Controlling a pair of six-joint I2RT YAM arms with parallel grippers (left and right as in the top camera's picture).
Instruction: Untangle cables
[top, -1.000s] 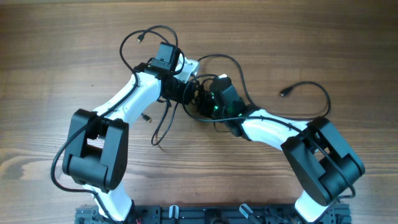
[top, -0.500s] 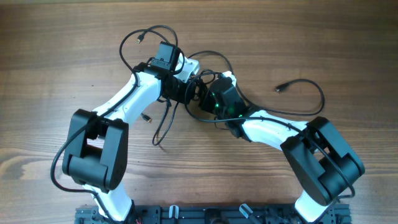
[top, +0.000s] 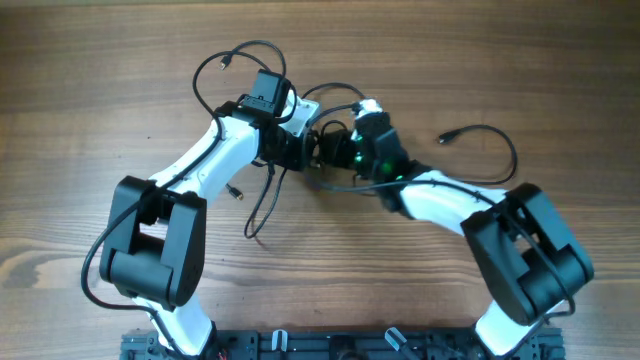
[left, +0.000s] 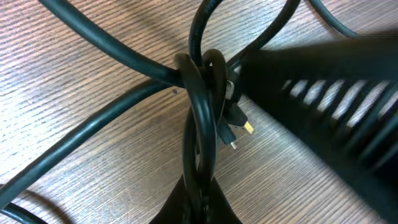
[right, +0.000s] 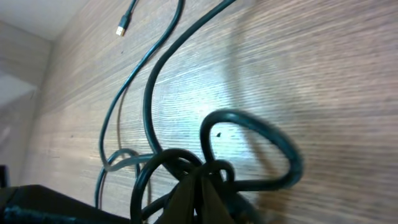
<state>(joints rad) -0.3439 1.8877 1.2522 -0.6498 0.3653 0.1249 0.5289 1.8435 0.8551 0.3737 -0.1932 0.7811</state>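
Right wrist: cables (right: 231, 114) on wood-grain table (right: 311, 68), perhaps pale wall (right: 15, 62) beyond.

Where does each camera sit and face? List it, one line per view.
Overhead: above the table, looking straight down; both arms, left gripper and right gripper meeting at the cables.
Left wrist: low, looking at the knot; own fingers shut on cables.
Right wrist: low, looking across tabletop; own fingers shut on cables.
Shared: both wrist views show the knot.
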